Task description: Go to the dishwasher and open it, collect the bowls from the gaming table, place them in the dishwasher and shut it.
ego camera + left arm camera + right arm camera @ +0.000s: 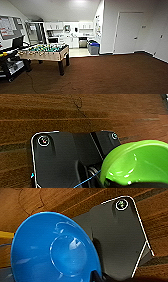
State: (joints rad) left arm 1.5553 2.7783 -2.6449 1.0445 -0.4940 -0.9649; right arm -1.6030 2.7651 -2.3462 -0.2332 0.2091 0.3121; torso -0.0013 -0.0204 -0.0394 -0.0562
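Observation:
A lime green bowl (140, 161) shows large in the left wrist view, carried above the brown wood-grain planks with my left gripper (125, 184) shut on its rim. The bright blue bowl (55, 250) is tilted in the right wrist view, and my right gripper (96, 278) is shut on its edge. Far across the room, the dishwasher (82, 42) is a small steel front under the white kitchen counter. It is too far off to tell how its door stands. The gaming table is ahead on the left.
A foosball table (46, 51) with a green pitch stands ahead on the left. A dark desk with a monitor (17, 42) is at the far left. Grey bins with blue tops (93, 47) sit beside the kitchen entrance. Brown carpet (112, 75) stretches ahead, and a white door (127, 32) is on the right.

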